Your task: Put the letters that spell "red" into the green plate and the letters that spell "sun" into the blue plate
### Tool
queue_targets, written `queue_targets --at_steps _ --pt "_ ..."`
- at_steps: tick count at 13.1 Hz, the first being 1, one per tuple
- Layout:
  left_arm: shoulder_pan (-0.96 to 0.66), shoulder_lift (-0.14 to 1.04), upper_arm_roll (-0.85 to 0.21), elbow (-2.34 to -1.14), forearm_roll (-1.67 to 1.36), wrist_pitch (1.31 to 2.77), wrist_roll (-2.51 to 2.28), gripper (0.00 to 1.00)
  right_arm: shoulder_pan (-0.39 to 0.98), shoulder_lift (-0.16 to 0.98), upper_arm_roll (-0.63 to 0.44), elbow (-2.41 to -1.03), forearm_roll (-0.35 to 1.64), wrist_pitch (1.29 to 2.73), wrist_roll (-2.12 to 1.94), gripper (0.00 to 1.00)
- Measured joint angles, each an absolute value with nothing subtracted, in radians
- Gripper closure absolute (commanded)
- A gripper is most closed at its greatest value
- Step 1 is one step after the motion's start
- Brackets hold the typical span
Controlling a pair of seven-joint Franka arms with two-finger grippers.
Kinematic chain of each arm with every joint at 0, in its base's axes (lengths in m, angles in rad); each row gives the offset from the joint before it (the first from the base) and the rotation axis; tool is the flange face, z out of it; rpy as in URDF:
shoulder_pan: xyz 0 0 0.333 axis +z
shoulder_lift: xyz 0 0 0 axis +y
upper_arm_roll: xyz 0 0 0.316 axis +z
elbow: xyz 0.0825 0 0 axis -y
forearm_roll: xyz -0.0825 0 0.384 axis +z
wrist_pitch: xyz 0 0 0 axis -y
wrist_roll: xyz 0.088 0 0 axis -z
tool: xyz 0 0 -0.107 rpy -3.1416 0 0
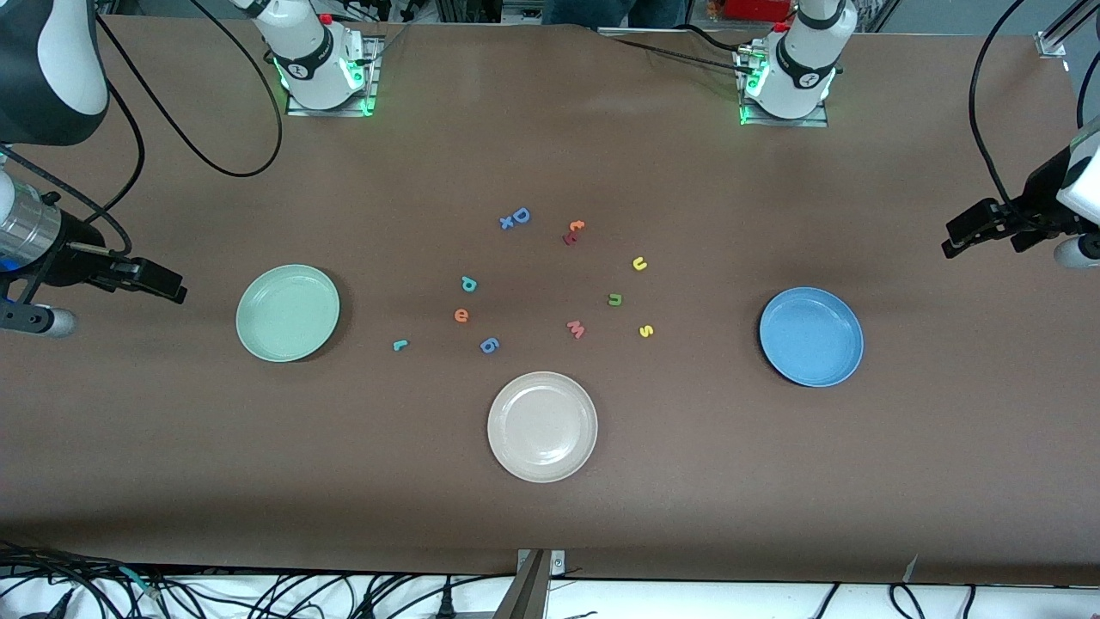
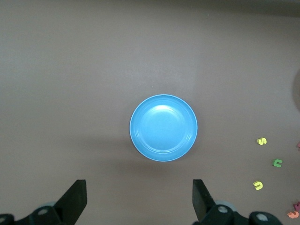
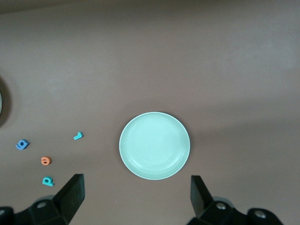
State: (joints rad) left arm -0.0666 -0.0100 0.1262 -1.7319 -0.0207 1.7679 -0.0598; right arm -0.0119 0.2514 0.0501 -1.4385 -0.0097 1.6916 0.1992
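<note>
Front view: left gripper (image 1: 980,234) hangs open over the table's left-arm end, the blue plate (image 1: 811,336) nearby; right gripper (image 1: 159,282) open beside the green plate (image 1: 288,312). Left wrist view: yellow s (image 2: 262,140), n (image 2: 278,162), u (image 2: 258,185) lie off the plate. Right wrist view: teal r (image 3: 78,136), orange e (image 3: 45,161), teal d (image 3: 47,181) likewise.

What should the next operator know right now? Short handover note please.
Left gripper: open, empty, up over the table's left-arm end. Right gripper: open, empty, up over the right-arm end.
Green plate and blue plate: both hold nothing.
Teal r, orange e and teal d lie on the table on the green plate's side of the cluster.
Yellow s, yellow u and olive n lie on the blue plate's side.
Done: nothing placed.
Left: all six letters.
</note>
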Motion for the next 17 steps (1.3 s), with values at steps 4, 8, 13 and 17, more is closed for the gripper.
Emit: queue_targets --at_steps 4,8,13,17 --pt "-0.067 -0.010 0.124 -1.717 -0.021 1.768 -0.060 0.01 -0.012 0.251 0.050 -1.438 -0.010 1.692 0.199 0.00" --pt "-0.067 -0.004 0.123 -1.716 -0.021 1.767 -0.060 0.01 -0.012 0.251 0.050 -1.438 -0.010 1.692 0.199 0.00" --pt "-0.067 0.003 0.123 -1.716 -0.021 1.767 -0.060 0.01 -0.012 0.251 0.050 -1.439 -0.010 1.691 0.199 0.00" --pt "-0.067 0.009 0.123 -1.716 -0.021 1.766 -0.060 0.01 -0.014 0.251 0.048 -1.439 -0.010 1.691 0.199 0.00"
